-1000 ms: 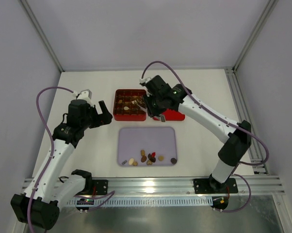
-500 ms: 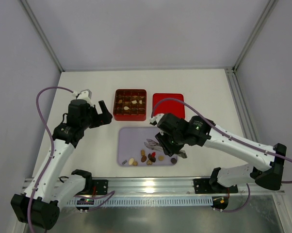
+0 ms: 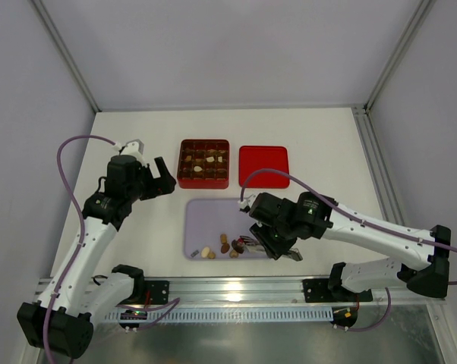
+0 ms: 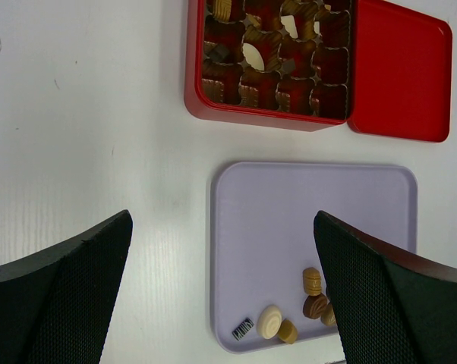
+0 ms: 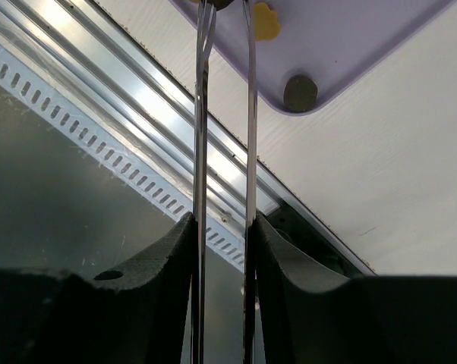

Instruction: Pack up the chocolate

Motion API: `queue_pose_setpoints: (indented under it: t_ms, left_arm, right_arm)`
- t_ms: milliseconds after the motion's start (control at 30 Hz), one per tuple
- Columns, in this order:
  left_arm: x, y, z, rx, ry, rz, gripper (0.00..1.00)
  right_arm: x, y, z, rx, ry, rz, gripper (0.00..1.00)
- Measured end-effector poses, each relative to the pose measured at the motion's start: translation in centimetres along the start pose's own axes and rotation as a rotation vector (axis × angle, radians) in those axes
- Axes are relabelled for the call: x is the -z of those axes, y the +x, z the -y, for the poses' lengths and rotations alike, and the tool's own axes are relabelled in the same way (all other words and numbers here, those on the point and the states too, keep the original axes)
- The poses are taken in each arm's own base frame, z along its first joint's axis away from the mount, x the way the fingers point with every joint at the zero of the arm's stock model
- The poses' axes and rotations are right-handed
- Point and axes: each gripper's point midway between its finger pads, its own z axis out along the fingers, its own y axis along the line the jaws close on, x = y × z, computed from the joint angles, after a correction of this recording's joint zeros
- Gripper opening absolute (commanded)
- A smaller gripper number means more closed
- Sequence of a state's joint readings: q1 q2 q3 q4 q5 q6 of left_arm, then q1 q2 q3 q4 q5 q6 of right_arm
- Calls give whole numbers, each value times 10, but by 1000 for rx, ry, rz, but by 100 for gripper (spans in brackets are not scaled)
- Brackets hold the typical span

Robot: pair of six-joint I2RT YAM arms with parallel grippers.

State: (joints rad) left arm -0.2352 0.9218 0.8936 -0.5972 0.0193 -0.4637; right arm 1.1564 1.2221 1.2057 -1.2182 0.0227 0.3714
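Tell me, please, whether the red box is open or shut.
Open: the lid lies flat beside the box, whose inside is uncovered.

No legible text or labels anywhere.

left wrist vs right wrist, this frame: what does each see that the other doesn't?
Left wrist only: the red box with its partly filled compartments, the red lid beside it, tan and cream chocolate at the tray's near edge, and the open left gripper. Right wrist only: the metal tongs held in the right gripper, a dark round chocolate in the tray's corner, and the aluminium rail. Both: the lilac tray and white table.
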Motion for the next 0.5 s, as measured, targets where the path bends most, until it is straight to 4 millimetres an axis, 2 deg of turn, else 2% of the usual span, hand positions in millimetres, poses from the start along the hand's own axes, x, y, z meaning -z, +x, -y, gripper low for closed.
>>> queue_pose_setpoints:
  t_ms: [500]
  left_arm:
    - [0, 0, 0, 0, 0, -1, 100]
  right_arm:
    - [-5, 3, 0, 1, 2, -16, 41]
